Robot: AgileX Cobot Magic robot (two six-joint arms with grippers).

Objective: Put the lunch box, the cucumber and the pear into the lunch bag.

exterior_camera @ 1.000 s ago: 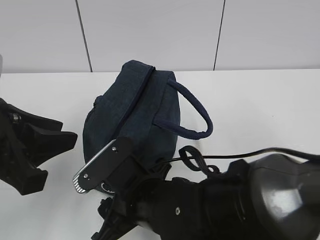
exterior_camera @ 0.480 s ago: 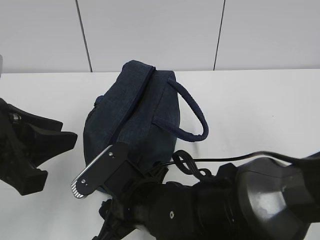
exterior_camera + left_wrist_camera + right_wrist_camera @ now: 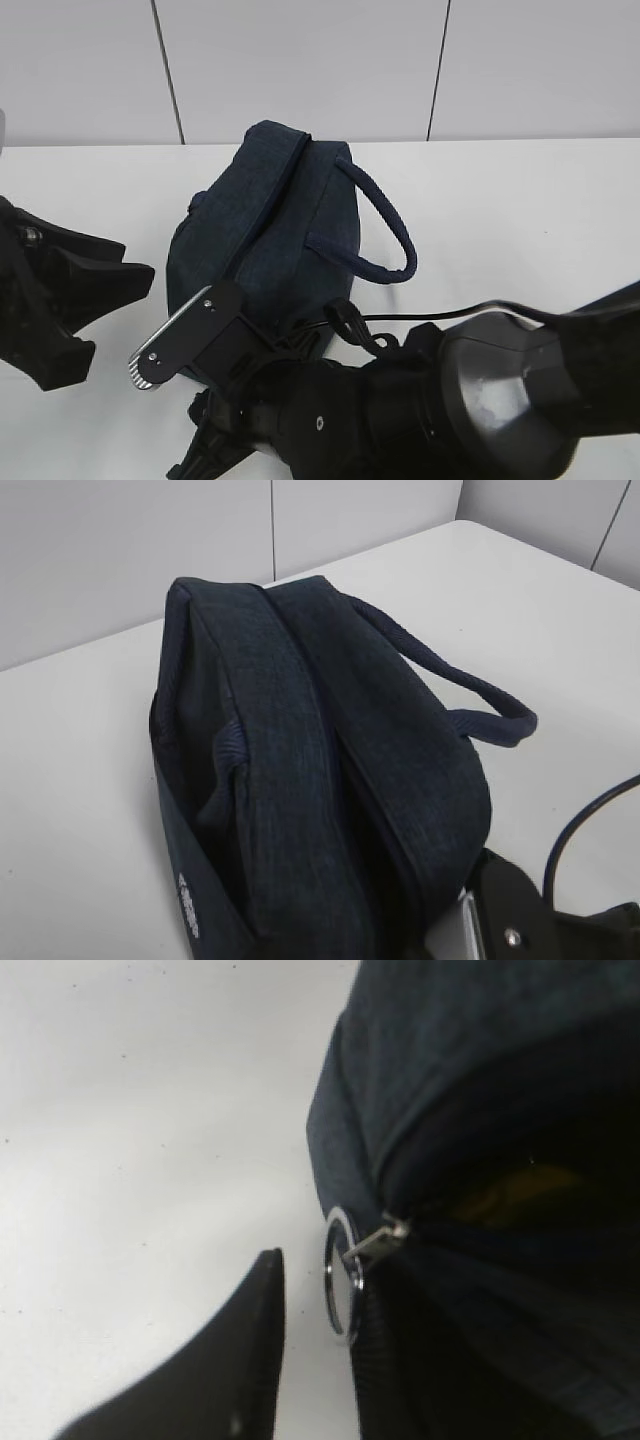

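Note:
The dark navy lunch bag (image 3: pixel 275 225) stands on the white table, one looped handle (image 3: pixel 385 225) hanging to its right. In the right wrist view its silver ring pull (image 3: pixel 342 1275) hangs at the end of the zipper, between the parted fingers of my right gripper (image 3: pixel 315 1285). The ring lies against the right finger, with a gap to the left finger (image 3: pixel 245 1360). Through the zipper gap a yellow-orange patch (image 3: pixel 510 1192) shows inside the bag, probably the pear. The lunch box and the cucumber are out of view. My left gripper (image 3: pixel 120 312) is open and empty, left of the bag.
My right arm (image 3: pixel 450 410) fills the near foreground, with a black cable (image 3: pixel 480 312) looping over it. Its silver-edged wrist camera sits at the bag's near end and also shows in the left wrist view (image 3: pixel 470 930). A grey panelled wall stands behind the table.
My right gripper has slid a little left and nearer along the bag's near end. The bag's handle has sagged slightly. The left gripper has not moved.

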